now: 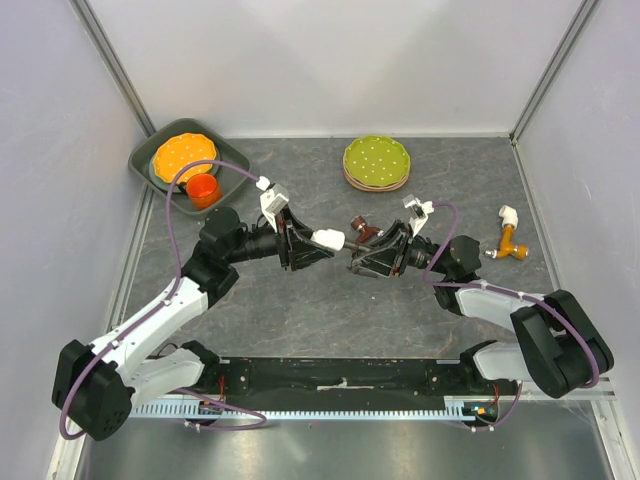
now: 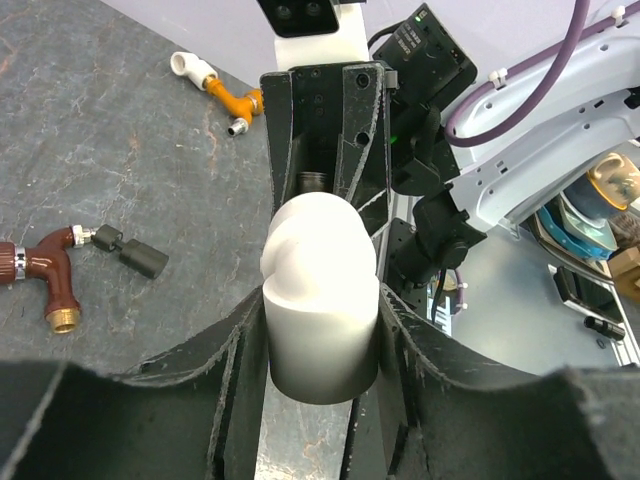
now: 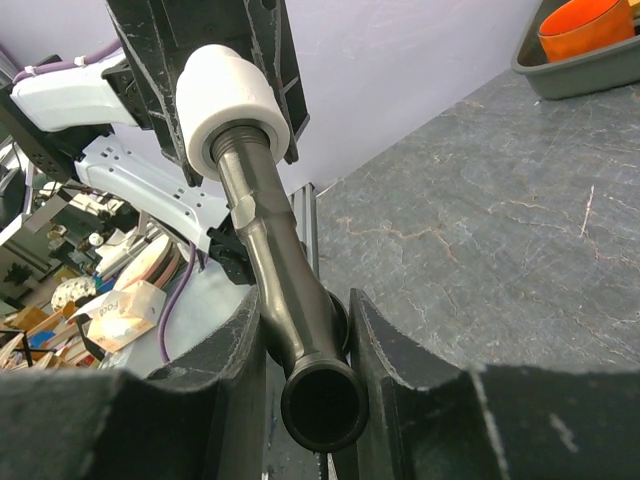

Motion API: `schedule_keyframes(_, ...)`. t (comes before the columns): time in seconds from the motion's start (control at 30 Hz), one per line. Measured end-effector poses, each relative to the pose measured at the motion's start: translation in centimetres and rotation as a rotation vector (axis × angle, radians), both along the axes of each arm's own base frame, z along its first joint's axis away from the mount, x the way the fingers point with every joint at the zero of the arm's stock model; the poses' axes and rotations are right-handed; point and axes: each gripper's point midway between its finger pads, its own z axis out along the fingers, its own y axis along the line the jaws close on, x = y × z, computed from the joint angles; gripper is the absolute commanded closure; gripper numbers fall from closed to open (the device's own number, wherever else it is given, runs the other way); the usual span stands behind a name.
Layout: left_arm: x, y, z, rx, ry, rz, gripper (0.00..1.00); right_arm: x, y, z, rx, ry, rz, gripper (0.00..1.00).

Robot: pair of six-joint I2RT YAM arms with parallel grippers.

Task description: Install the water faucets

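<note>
At table centre the left gripper (image 2: 320,335) clamps the white elbow fitting (image 2: 318,255), and the right gripper (image 3: 305,350) pinches the dark grey tap (image 3: 262,210), threaded end in the elbow's mouth. I'd keep both axes aligned and turn gently to avoid cross-threading. At ten o'clock, the grey tray (image 1: 140,166) holds an orange plate (image 1: 185,154) and orange cup (image 1: 202,189)

Reddish-brown tap (image 2: 52,272) wholly on table

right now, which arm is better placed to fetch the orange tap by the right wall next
Right, probably. The orange tap lies beside the right arm, across the table from the left end effector. The right end effector must first let go of the grey tap.
</note>
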Motion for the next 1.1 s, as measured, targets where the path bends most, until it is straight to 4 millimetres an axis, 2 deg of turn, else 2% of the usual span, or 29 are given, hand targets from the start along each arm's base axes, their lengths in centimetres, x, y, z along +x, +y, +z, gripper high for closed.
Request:
schedule_keyframes(0.2,-0.3,0.0,0.2,-0.001,0.000,-0.015,0.45,-0.2,0.0,-0.1,-0.004,-0.004,0.011,1.00)
schedule_keyframes(0.43,-0.6,-0.1,0.3,-0.004,0.009,-0.034,0.45,-0.6,0.1,0.0,-0.013,-0.044,0.031,1.00)
schedule_keyframes(0.83,-1.5,-0.4,1.7,-0.021,-0.010,-0.088,0.51,-0.9,0.5,2.0,-0.040,-0.296,-0.013,1.00)
schedule_keyframes(1.1,-1.5,-0.4,1.0,-0.003,0.019,-0.085,0.39,-0.8,0.8,1.4,-0.092,-0.326,-0.010,1.00)
